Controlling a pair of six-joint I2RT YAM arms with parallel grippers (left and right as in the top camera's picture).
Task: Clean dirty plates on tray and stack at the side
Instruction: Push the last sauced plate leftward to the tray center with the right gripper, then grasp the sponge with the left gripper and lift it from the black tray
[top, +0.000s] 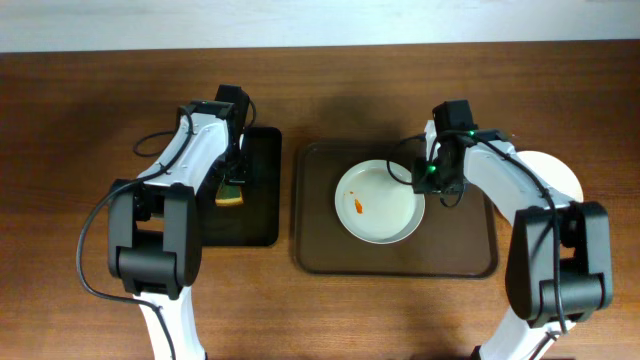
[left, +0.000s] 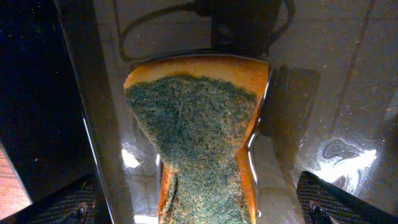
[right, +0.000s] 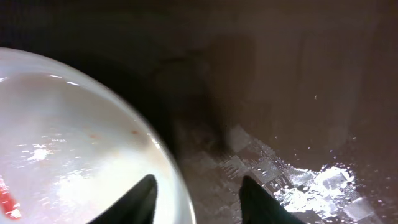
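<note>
Wood-grain table (top: 60, 150), seen from above. Left arm reaches forward over a black tray (top: 262, 215). The left gripper (left: 199, 211) points down with its jaws at full spread, and a yellow sponge (left: 193, 124) lies green scour side up between the fingertips, untouched. Right arm is bent inward over the brown tray (top: 470, 255). The right gripper (right: 199, 180) is partly open and straddles the right rim of the plate (top: 385, 215), one finger over the dish and one outside. That plate sits mid-tray with an orange smear (top: 358, 207). A second plate (top: 560, 172) lies on the table right of the tray, half hidden under the right arm.
</note>
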